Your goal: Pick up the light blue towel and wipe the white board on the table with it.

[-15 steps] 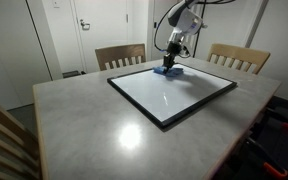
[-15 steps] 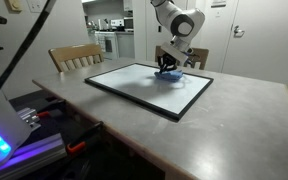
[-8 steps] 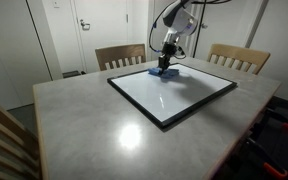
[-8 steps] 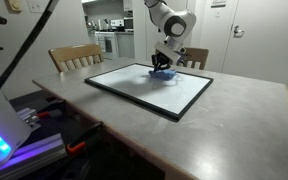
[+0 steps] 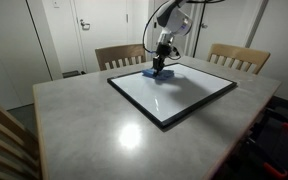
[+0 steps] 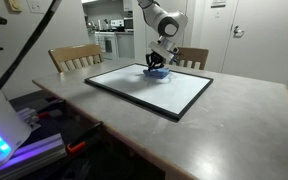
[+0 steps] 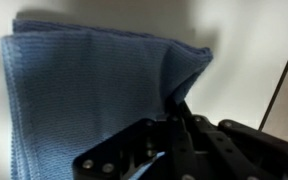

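The white board (image 5: 174, 92) with a black frame lies flat on the grey table and shows in both exterior views (image 6: 149, 88). The light blue towel (image 5: 155, 72) lies folded on the board's far edge (image 6: 156, 72). My gripper (image 5: 160, 64) points down and presses the towel onto the board (image 6: 157, 65). In the wrist view the towel (image 7: 84, 95) fills most of the picture, and the fingers (image 7: 176, 112) are shut on a fold of it. The white board surface (image 7: 249, 50) shows to the right.
Wooden chairs stand at the table's far side (image 5: 120, 55) (image 5: 238, 57) and one at the near corner (image 5: 6, 140). The grey table (image 5: 94, 130) has bare surface around the board. A rack with cables and lights (image 6: 14, 135) stands beside the table.
My gripper has slid the towel along the board's far edge, leftward in both exterior views, staying pressed on the board.
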`<state>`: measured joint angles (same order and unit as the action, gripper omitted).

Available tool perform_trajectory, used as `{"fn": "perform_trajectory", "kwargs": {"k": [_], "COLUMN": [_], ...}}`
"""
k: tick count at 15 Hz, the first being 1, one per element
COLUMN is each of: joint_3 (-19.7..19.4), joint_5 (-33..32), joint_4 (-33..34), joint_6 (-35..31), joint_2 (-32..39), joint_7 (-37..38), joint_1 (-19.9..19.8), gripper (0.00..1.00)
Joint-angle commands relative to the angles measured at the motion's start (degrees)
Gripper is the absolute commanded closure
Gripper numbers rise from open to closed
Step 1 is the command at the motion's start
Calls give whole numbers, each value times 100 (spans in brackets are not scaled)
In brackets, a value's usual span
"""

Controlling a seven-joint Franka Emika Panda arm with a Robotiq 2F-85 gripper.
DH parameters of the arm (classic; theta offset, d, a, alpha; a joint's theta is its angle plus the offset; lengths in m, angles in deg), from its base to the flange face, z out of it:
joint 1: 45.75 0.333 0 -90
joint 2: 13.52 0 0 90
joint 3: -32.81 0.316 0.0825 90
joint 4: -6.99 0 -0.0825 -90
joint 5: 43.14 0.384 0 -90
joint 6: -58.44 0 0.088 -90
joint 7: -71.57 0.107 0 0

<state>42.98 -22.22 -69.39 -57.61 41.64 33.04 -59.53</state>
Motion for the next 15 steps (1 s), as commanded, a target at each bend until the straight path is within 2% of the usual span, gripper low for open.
{"fn": "perform_trajectory", "kwargs": {"k": [1,15], "joint_3": [55,172], "joint_5": [-19,-82], "joint_4": [-69,199], "joint_6": [-131,-5], "joint_2": [45,257], "joint_7": [69,109], "joint_1": [106,441], "gripper": [99,99]}}
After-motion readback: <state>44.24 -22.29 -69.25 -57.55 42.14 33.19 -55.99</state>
